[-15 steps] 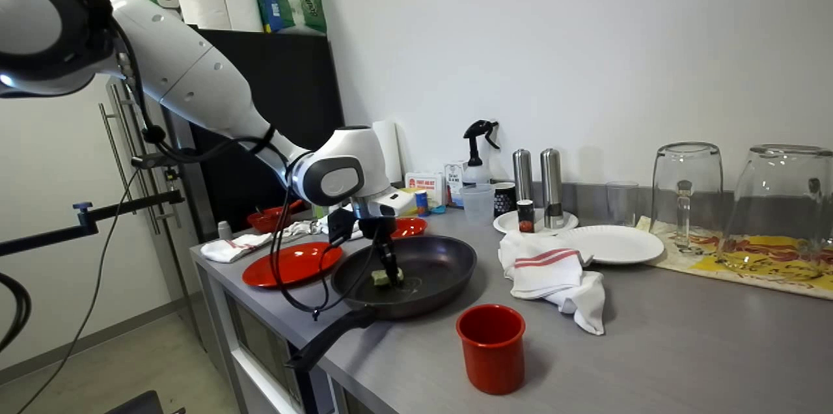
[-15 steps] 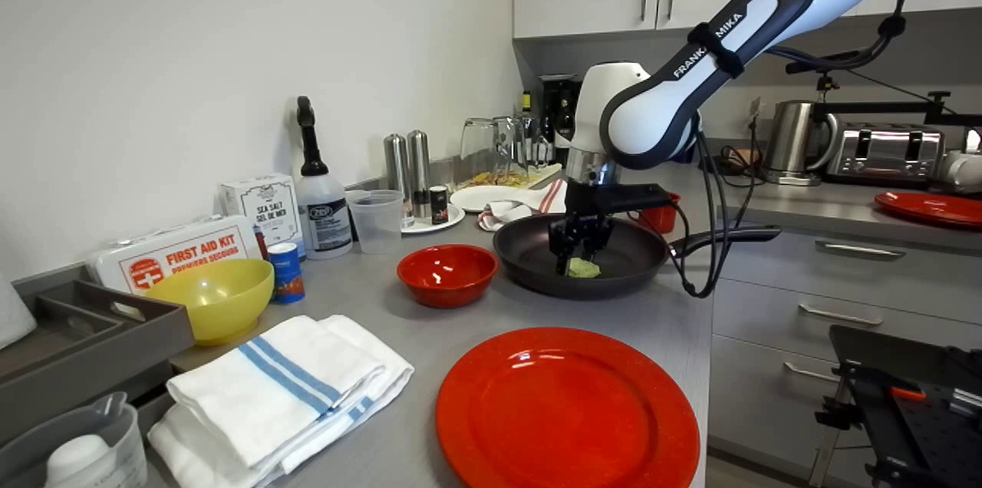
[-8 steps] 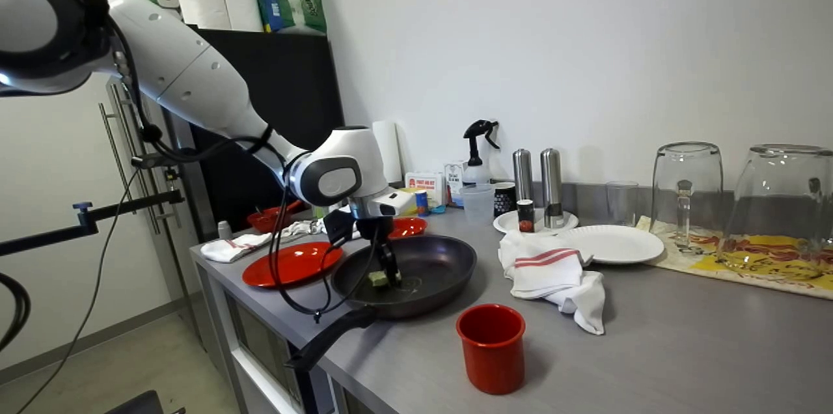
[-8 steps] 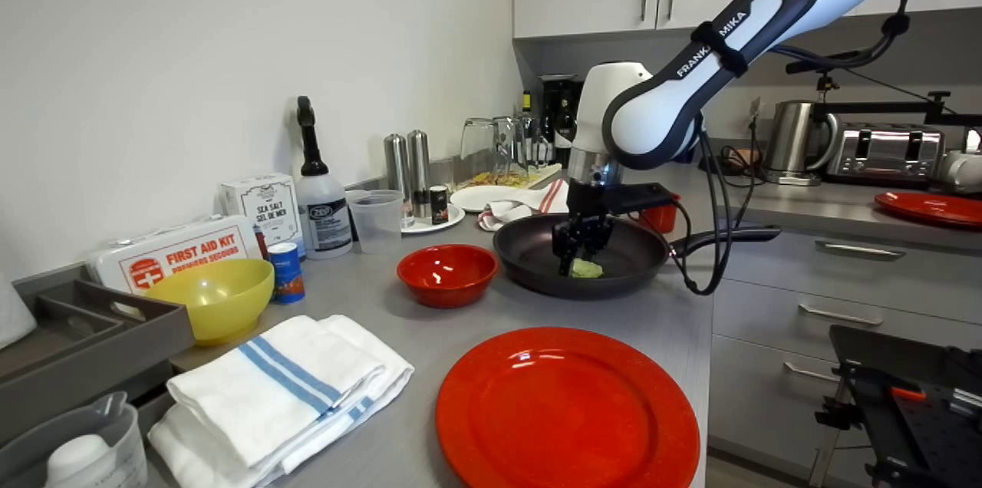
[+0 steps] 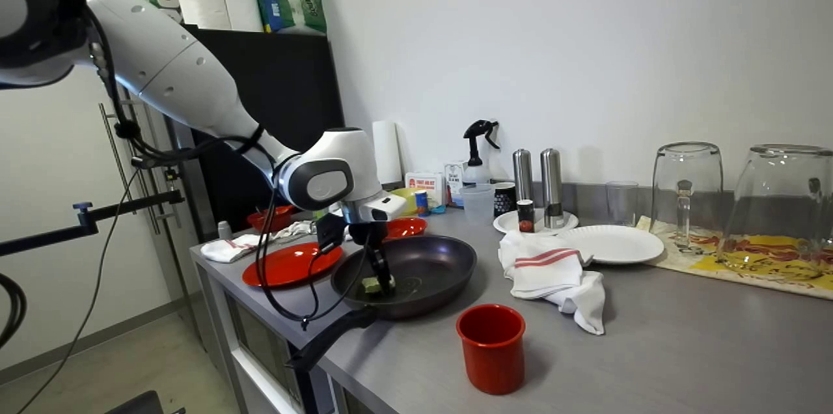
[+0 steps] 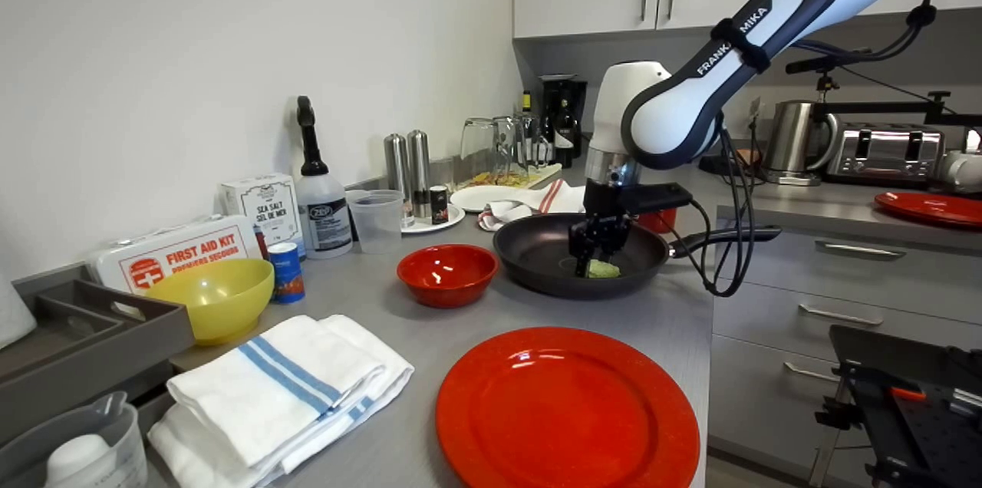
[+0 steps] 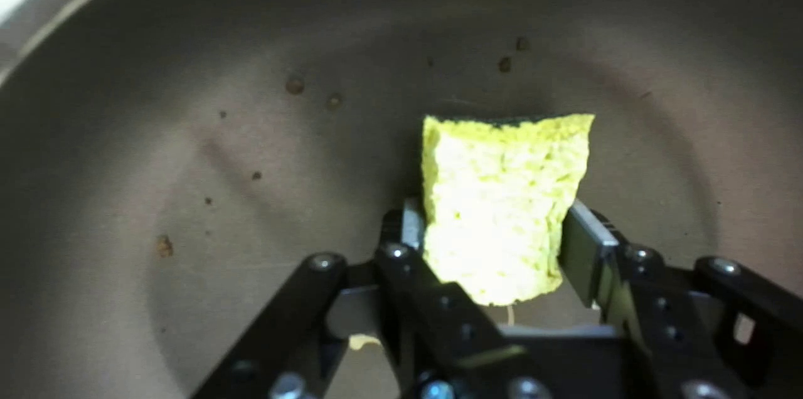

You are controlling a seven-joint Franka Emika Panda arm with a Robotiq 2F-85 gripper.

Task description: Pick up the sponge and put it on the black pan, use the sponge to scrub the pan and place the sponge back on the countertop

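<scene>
OK, your gripper (image 7: 499,223) is clenched on the sponge (image 7: 505,198): pads (image 7: 580,255) on its two sides, far end sticking out past them w/ a dark strip along the edge, prob. the scour layer. So it's dead between them, not off to one side, long axis approx. at right angles to your squeeze, going by the wrist view. It's in the black frying pan (image 5: 436,264) and looks to be down on the pan floor, tho contact underneath is hidden. Pos.: off-centre, toward the handle (image 5: 332,336) side in both exterior views.

Your next stroke turns on that offset: short run toward the handle before you meet the rim (image 6: 644,279), long run the opp. way, across the middle. Brown specks (image 7: 164,246) lie mostly left of the sponge in the wrist view; I'd guess scrubbing is the step in hand, w/ the put-back not yet done.

Edges: the handle's end juts past the edge of the table (image 5: 651,349), so leaning hard could swing or slide the pan. Cables (image 5: 304,323) loop down near the handle; watch for a snag. The red bowl (image 6: 447,277) and the red cup (image 5: 491,349) stand near the pan, so keep strokes inside the rim. For the put-back, you'd prob. get more room on the table past the cup than over by the red plate (image 6: 568,403).
</scene>
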